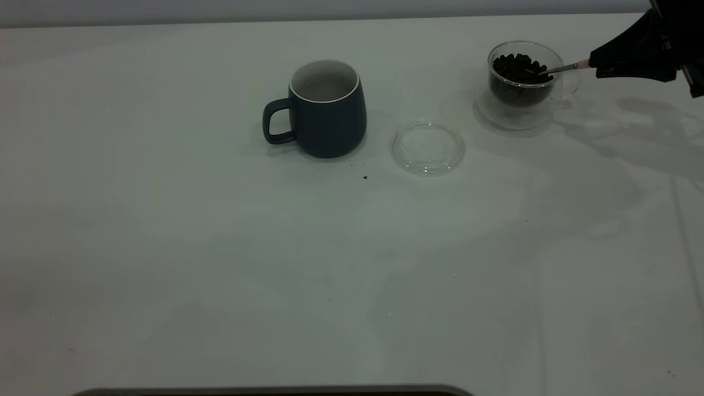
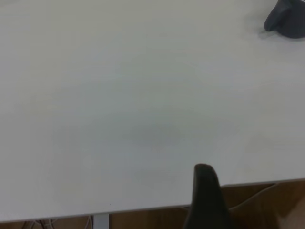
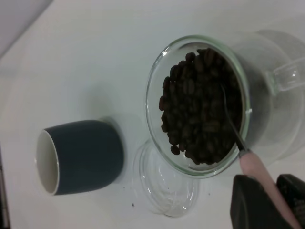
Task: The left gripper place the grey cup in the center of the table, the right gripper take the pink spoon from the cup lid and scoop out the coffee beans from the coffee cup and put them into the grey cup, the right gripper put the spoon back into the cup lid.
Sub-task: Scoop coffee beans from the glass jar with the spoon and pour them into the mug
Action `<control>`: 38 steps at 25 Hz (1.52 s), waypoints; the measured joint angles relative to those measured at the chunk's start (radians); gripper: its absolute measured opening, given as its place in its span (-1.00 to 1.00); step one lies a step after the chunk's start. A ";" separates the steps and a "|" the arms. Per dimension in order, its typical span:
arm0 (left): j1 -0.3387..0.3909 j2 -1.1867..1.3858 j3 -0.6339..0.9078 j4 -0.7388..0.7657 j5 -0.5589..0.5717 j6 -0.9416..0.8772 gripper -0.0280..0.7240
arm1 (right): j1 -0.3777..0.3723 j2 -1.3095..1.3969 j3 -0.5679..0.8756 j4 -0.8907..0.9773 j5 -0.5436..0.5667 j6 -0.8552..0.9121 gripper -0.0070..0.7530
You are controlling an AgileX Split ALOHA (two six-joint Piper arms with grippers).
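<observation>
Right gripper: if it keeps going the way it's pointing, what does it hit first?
Probably the coffee cup. The right gripper holds the pink spoon aimed at it, bowl already among the coffee beans, so the near rim comes first. The fingers' height against the rim is unclear.

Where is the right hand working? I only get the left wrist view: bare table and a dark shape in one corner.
Observer: The right hand is at the far right of the table. It holds the pink spoon by its handle, with the bowl dipped into the coffee beans in the coffee cup.
Operator: Is my dark shape the mug?
Observer: Probably. The grey cup stands upright near the table's centre, with its handle toward the exterior view's left.
Operator: And the lid?
Observer: The cup lid lies flat on the table between the two cups, with no spoon on it.
</observation>
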 joint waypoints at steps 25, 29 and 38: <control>0.000 0.000 0.000 0.000 0.000 -0.002 0.58 | -0.091 0.063 0.002 0.072 0.238 -0.009 -0.71; 0.000 0.000 0.000 0.000 0.000 -0.002 0.58 | -0.091 0.068 0.002 0.101 0.276 -0.034 -0.71; 0.000 0.000 0.000 -0.001 0.000 -0.002 0.58 | -0.084 0.068 0.002 0.147 0.288 -0.092 -0.71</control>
